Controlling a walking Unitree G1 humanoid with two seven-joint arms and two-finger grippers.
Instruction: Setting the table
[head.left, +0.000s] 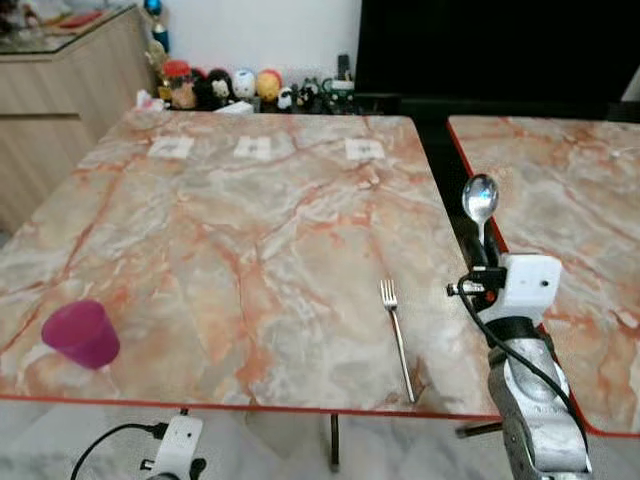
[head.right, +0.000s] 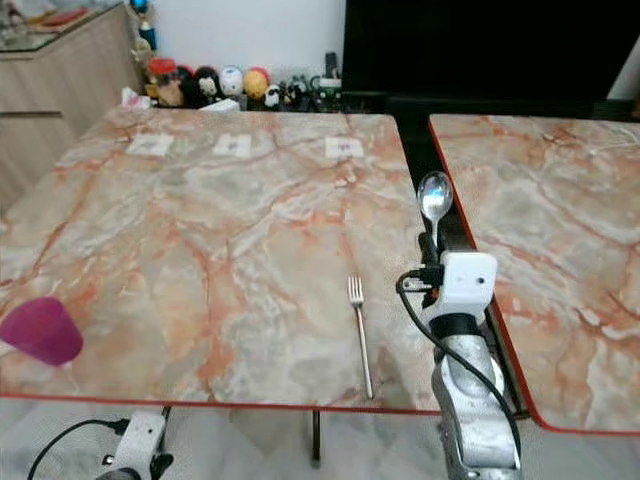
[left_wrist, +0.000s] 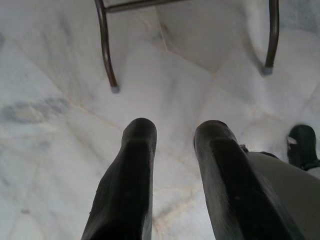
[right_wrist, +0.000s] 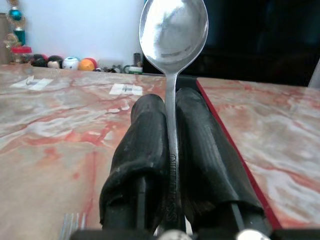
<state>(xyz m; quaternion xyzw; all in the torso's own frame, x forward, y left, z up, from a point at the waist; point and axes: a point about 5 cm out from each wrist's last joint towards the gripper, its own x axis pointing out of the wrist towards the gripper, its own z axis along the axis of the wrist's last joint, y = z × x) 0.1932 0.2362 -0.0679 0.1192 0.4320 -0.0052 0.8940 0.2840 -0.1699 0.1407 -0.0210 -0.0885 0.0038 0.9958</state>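
My right gripper (head.left: 486, 246) is shut on the handle of a silver spoon (head.left: 479, 198), whose bowl sticks out past the fingertips above the right edge of the marble table (head.left: 250, 230). In the right wrist view the spoon (right_wrist: 173, 30) stands clamped between the two black fingers (right_wrist: 145, 145). A silver fork (head.left: 397, 335) lies on the table left of that gripper, tines pointing away from me. A magenta cup (head.left: 80, 333) stands near the front left corner. My left gripper (left_wrist: 172, 137) hangs open below the table, over the floor.
A second marble table (head.left: 560, 200) stands to the right across a narrow gap. White paper squares (head.left: 258, 147) lie along the far edge. Small toys and figures (head.left: 240, 88) line the back wall, with a wooden cabinet (head.left: 60, 90) at far left. Metal table legs (left_wrist: 105, 50) rise from the floor.
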